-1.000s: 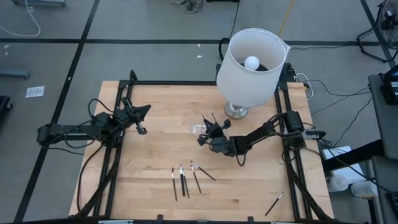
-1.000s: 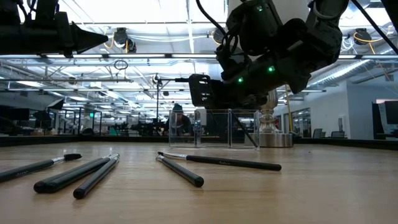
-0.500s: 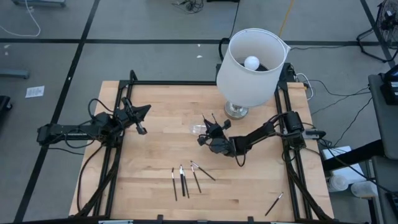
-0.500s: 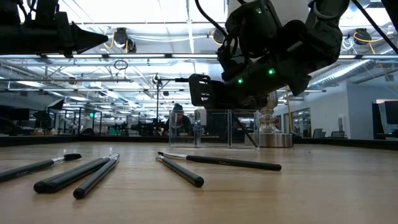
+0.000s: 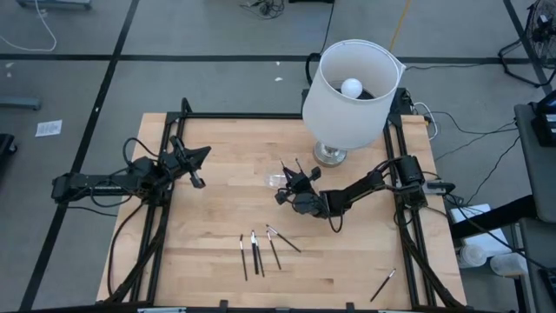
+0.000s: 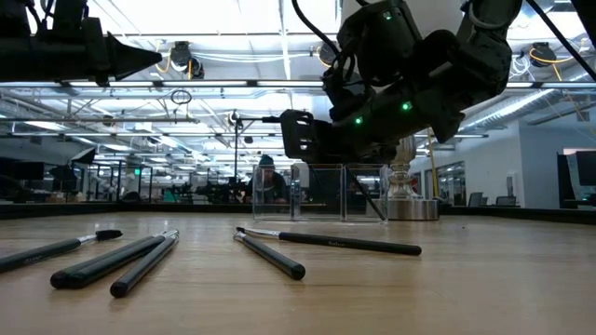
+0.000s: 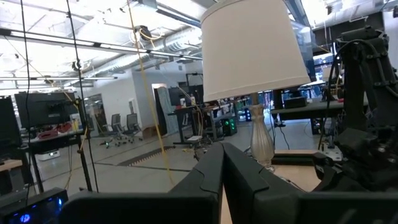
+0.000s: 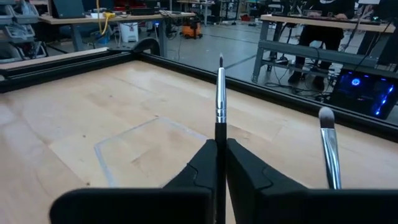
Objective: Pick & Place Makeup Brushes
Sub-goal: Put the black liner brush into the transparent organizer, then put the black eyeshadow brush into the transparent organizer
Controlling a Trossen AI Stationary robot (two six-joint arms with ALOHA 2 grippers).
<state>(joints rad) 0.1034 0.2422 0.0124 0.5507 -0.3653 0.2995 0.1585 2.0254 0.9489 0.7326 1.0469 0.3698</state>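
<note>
Wooden counter (image 5: 217, 217) before you holds a white lamp (image 5: 349, 83). Your right end effector (image 5: 291, 183) hovers mid-counter, pinching one makeup brush (image 8: 220, 102) upright. Loose brushes (image 5: 259, 248) lie nearer you. Your left end effector (image 5: 196, 176), fingers pressed together, waits left.

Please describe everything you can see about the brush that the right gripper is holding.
The brush is very thin, with a slim black handle, a shiny silver metal collar and a small dark pointed tip. It is clamped between the closed fingers of the right gripper and sticks straight out past them, its tip free in the air. It is held above the wooden table, near its middle, just in front of the lamp's base. Its lower handle stands in the clear holder.
</note>
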